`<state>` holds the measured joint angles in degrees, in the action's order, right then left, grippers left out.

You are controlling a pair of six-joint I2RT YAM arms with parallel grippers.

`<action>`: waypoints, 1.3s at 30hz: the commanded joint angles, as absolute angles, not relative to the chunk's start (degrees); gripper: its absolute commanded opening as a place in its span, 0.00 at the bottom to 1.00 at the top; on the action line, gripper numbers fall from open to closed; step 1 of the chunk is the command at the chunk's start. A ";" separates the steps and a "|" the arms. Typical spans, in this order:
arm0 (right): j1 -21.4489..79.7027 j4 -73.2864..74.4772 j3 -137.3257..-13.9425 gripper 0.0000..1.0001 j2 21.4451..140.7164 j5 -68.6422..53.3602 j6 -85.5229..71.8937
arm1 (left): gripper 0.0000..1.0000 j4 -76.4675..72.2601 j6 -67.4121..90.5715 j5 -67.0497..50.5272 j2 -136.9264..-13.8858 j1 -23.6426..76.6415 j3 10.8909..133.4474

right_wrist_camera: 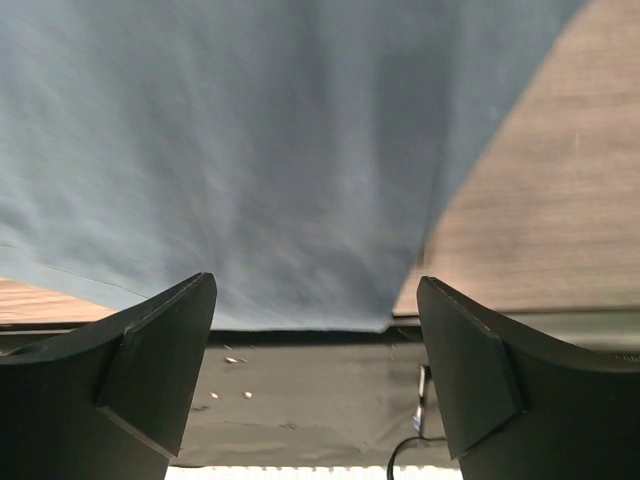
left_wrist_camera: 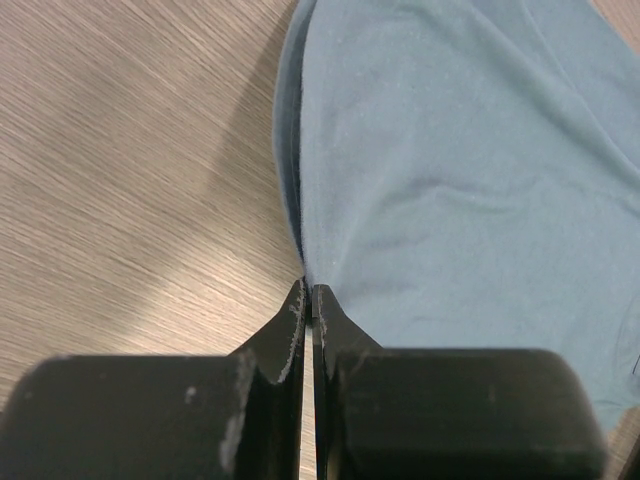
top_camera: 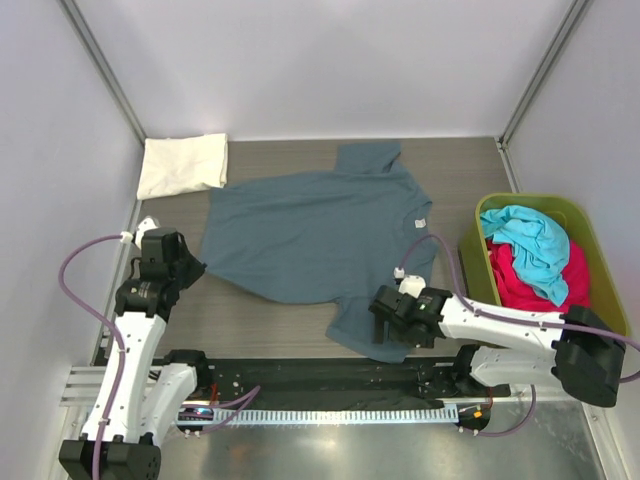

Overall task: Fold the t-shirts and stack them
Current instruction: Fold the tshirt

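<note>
While the dark slate-blue cotton t-shirt [top_camera: 320,240] lies spread flat in the middle of the wood-grain desk [top_camera: 260,320], the left end effector [top_camera: 187,268] sits at its left edge. In the left wrist view its two black fingers [left_wrist_camera: 288,325] are pressed together, pinching a slightly raised fold of that edge.

The right end effector [top_camera: 385,325] hangs over the near sleeve, close to the desk's front edge. Its fingers [right_wrist_camera: 165,350] stand wide apart with the blue cloth [right_wrist_camera: 280,150] below them, and it holds nothing.

A folded cream-white t-shirt [top_camera: 182,163] rests at the back left corner, just beside the blue one's far left corner. On the right, an olive-green plastic bin [top_camera: 525,200] holds a crumpled turquoise t-shirt [top_camera: 530,242] lying on top of a bright pink-red one [top_camera: 545,285].
</note>
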<state>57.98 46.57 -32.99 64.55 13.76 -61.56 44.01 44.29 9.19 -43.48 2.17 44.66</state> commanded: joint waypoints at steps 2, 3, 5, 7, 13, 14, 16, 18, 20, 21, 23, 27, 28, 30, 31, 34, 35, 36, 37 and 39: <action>63.53 51.94 -35.15 0.84 65.56 18.54 -70.74 | 0.01 43.50 42.89 8.44 -42.54 1.93 45.18; 64.15 52.03 -34.90 0.84 66.61 18.28 -71.19 | 0.01 43.42 42.89 8.26 -42.45 1.93 45.18; 64.86 51.16 -34.28 0.80 67.76 17.76 -71.46 | 0.01 43.24 42.80 7.91 -42.45 1.85 45.18; 65.30 48.87 -33.05 0.76 69.77 17.49 -71.37 | 0.01 43.15 42.80 7.74 -42.45 1.93 45.09; 65.30 43.51 -32.43 0.32 70.58 21.35 -70.40 | 0.01 42.89 42.72 7.56 -42.28 1.85 44.91; 65.30 43.59 -32.69 0.20 70.49 22.31 -70.14 | 0.01 42.98 42.71 7.56 -42.28 1.93 45.00; 65.30 43.86 -33.83 0.02 69.79 22.85 -69.61 | 0.00 43.24 42.63 7.56 -42.28 1.93 45.26; 65.30 45.17 -35.58 0.01 68.21 23.11 -69.70 | 0.00 44.12 42.36 7.56 -42.19 1.93 45.79; 65.30 47.54 -37.96 0.01 65.15 23.99 -69.87 | 0.00 44.82 41.84 7.65 -41.93 1.93 46.49; 65.30 50.25 -40.93 0.01 64.26 25.56 -69.70 | 0.00 45.00 41.66 7.65 -41.31 1.93 46.84; 65.13 52.72 -44.54 0.01 62.58 28.03 -68.30 | 0.00 44.83 41.13 7.65 -41.13 1.93 47.63; 58.92 53.97 -54.81 0.01 62.66 30.85 -61.19 | 0.00 43.86 41.22 6.86 -43.23 1.85 49.39; 57.32 53.44 -56.32 0.01 63.10 30.59 -58.82 | 0.00 43.94 41.48 6.25 -45.16 1.85 49.74; 51.63 51.26 -60.53 0.01 64.24 29.89 -52.14 | 0.00 42.63 42.27 5.80 -47.01 1.76 50.80; 49.24 50.46 -61.77 0.01 65.90 28.58 -50.03 | 0.00 41.93 42.54 5.63 -47.89 1.84 51.15; 41.43 47.38 -66.87 0.01 70.37 25.06 -42.64 | 0.00 39.47 43.06 7.03 -51.93 1.76 52.73; 40.00 46.76 -68.28 0.01 71.71 24.44 -40.89 | 0.00 38.94 43.15 7.64 -54.81 1.58 53.34; 38.42 45.97 -71.51 0.01 73.37 23.91 -38.78 | 0.00 38.50 43.24 7.73 -56.15 1.41 54.65; 36.06 45.79 -73.28 0.01 74.95 23.47 -37.54 | 0.00 38.06 43.33 7.82 -57.82 0.88 55.10; 33.59 44.65 -78.19 0.01 79.79 21.89 -35.69 | 0.00 36.57 43.50 7.56 -62.02 0.27 56.16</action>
